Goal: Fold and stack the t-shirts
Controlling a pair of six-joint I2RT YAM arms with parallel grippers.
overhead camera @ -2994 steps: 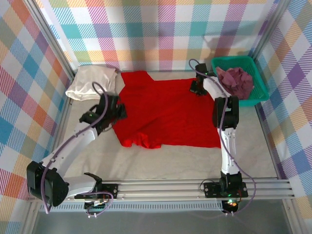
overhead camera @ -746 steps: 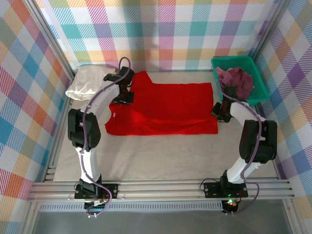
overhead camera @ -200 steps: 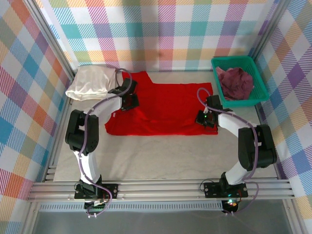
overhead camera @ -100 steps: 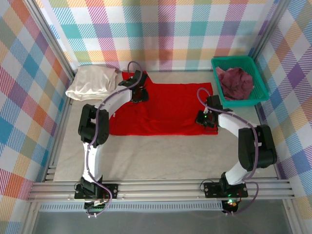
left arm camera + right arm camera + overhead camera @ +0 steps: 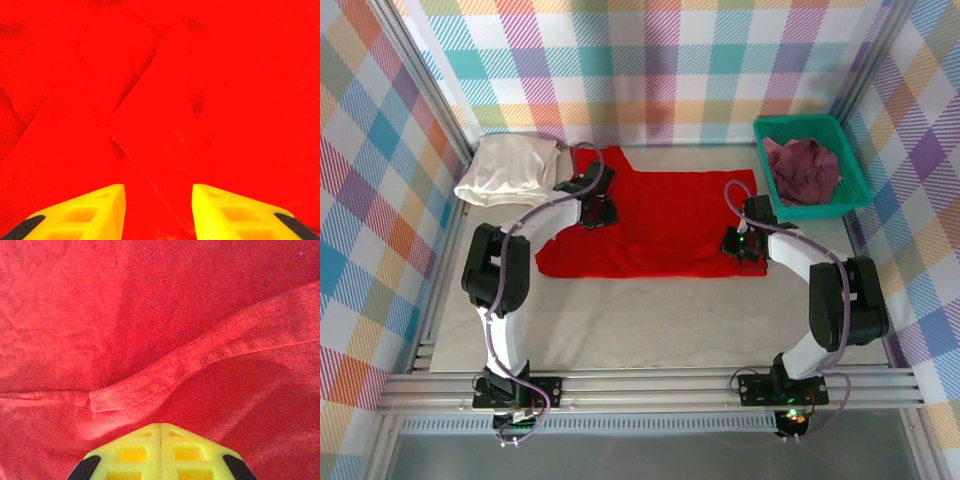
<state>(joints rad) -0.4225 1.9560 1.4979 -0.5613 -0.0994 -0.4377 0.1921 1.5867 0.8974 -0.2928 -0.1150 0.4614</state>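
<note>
Since half a second ago: left end effector has come back from the collar area toward the near-left, now over the left part of the bright red cloth t-shirt. Right end effector unmoved at the shirt's right end. Shirt outline about the same, a wide flat band.

Left wrist view: yellow fingers spread, nothing pinched. Layered red folds lie just ahead and below.
Right wrist view: fingers pressed together, tips down at the red cloth. A hemmed band runs slantwise just ahead of them.

Cream-white cloth t-shirt bunched at the far-left corner, just beside the red shirt's upper left. Dull maroon-purple t-shirt crumpled in the green plastic mesh basket at far right, near the right arm.

Open pale tabletop between the shirt's near edge and the arm bases. Checked walls close on the left, back and right.
</note>
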